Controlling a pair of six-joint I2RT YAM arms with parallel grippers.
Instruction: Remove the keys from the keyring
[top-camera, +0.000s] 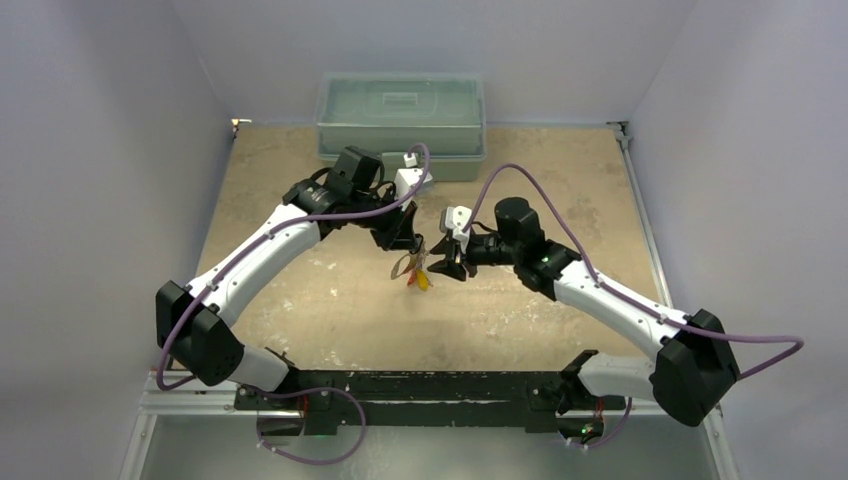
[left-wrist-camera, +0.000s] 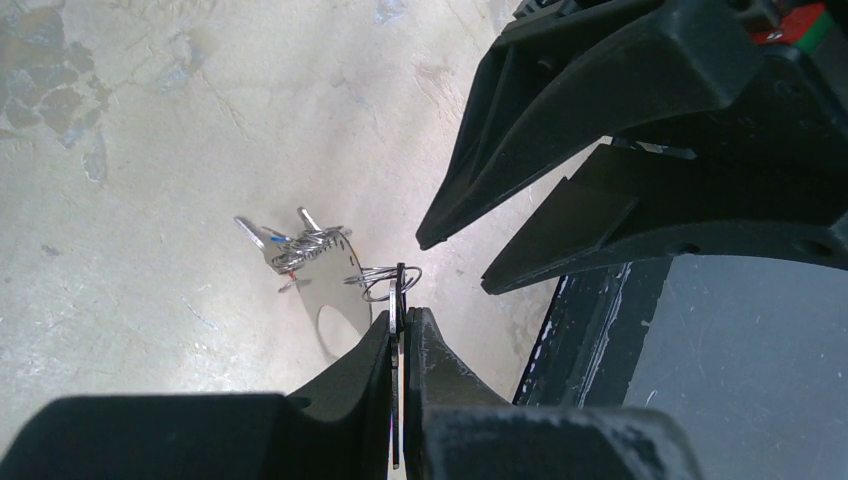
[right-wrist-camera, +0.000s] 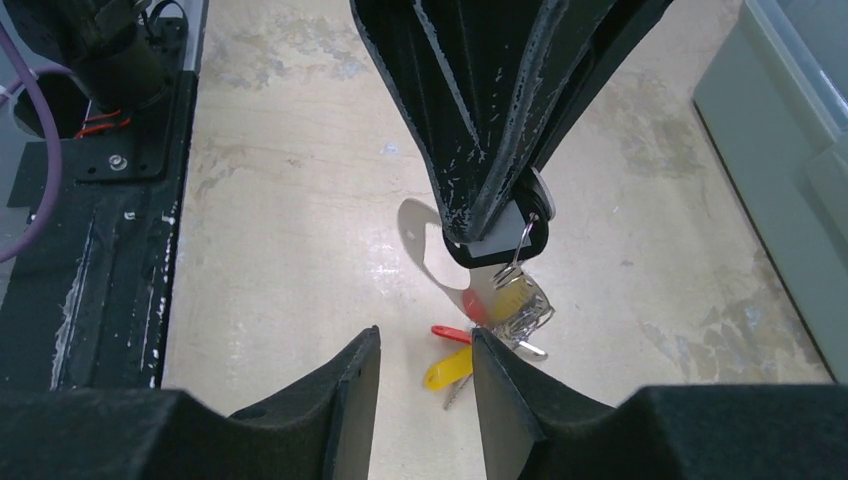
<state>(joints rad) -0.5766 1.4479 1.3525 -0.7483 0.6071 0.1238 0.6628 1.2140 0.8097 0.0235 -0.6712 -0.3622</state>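
My left gripper (top-camera: 405, 240) hangs over the middle of the table, shut on the dark oval piece (right-wrist-camera: 497, 247) at the top of the keyring. The keyring (left-wrist-camera: 325, 285) hangs below the shut fingertips (left-wrist-camera: 382, 335). The keys (right-wrist-camera: 522, 305) dangle from wire rings in a silvery cluster, with a red tag (right-wrist-camera: 452, 333) and a yellow tag (right-wrist-camera: 447, 370); they also show in the top view (top-camera: 420, 275) and the left wrist view (left-wrist-camera: 300, 250). My right gripper (right-wrist-camera: 425, 345) is open and empty, just right of the cluster (top-camera: 447, 262).
A clear lidded plastic bin (top-camera: 400, 110) stands at the back edge of the table. The black base rail (top-camera: 420, 385) runs along the near edge. Pale walls close in on the left, right and back.
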